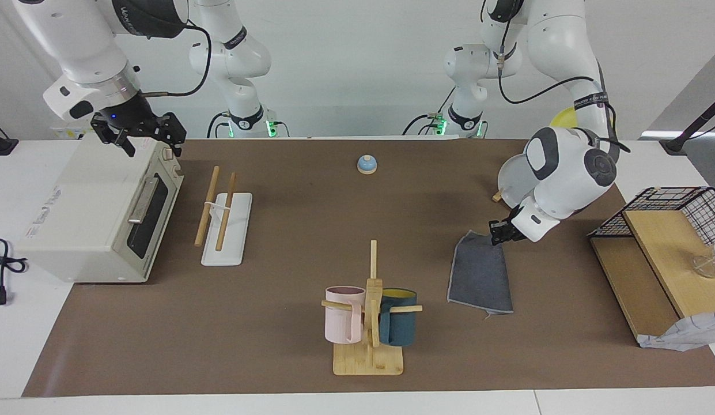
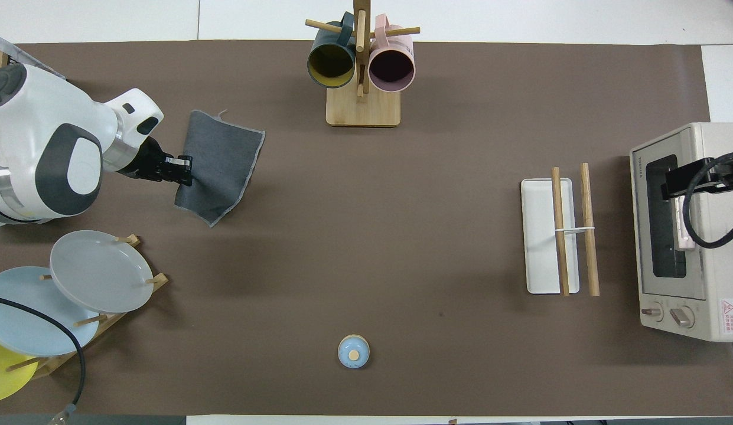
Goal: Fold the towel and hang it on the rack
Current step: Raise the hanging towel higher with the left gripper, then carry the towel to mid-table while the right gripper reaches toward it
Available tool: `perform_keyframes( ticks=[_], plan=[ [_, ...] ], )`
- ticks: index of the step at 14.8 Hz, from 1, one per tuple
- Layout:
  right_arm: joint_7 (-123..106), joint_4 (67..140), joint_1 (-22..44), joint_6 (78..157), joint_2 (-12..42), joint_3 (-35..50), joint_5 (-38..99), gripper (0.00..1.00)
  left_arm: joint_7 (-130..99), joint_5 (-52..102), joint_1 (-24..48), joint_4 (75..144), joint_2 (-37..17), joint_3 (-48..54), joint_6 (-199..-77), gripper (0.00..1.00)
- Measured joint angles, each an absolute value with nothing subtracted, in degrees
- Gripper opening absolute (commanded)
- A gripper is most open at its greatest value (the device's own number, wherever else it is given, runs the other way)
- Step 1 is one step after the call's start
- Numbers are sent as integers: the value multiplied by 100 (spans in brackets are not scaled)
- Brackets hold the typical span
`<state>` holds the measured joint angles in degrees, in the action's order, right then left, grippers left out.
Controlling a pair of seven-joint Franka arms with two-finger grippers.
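Note:
The towel (image 1: 481, 276) (image 2: 221, 165) lies dark grey face up on the brown mat, toward the left arm's end of the table, with one edge lifted. My left gripper (image 1: 498, 232) (image 2: 185, 171) is low over the mat and shut on the towel's edge at the end nearer the robots. The rack (image 1: 236, 230) (image 2: 540, 236), two light-wood rods over a flat white base, stands toward the right arm's end with nothing on it. Above the toaster oven, my right gripper (image 1: 143, 138) waits open with nothing in it.
A cream toaster oven (image 1: 98, 213) (image 2: 679, 236) sits beside the rack. A bamboo mug tree (image 1: 369, 357) (image 2: 360, 109) with pink and teal mugs stands farther from the robots than the towel. A blue bell (image 1: 367, 164) (image 2: 354, 352), a plate stand (image 2: 88, 277) and a wire basket (image 1: 680, 202) are also here.

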<state>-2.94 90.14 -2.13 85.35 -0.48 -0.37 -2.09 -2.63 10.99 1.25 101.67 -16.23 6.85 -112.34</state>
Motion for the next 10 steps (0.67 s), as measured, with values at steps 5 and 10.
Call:
perform_keyframes(
  ticks=[5,10],
  plan=[
    [-294,9014,-213,8535,-49,-37,-209,100,-2192,1678,131,10051,-1226,807,-10966,0],
    [-294,9014,-213,8535,-49,-37,-209,100,-4882,2172,140,9761,-971,1246,-10955,0]
  ],
)
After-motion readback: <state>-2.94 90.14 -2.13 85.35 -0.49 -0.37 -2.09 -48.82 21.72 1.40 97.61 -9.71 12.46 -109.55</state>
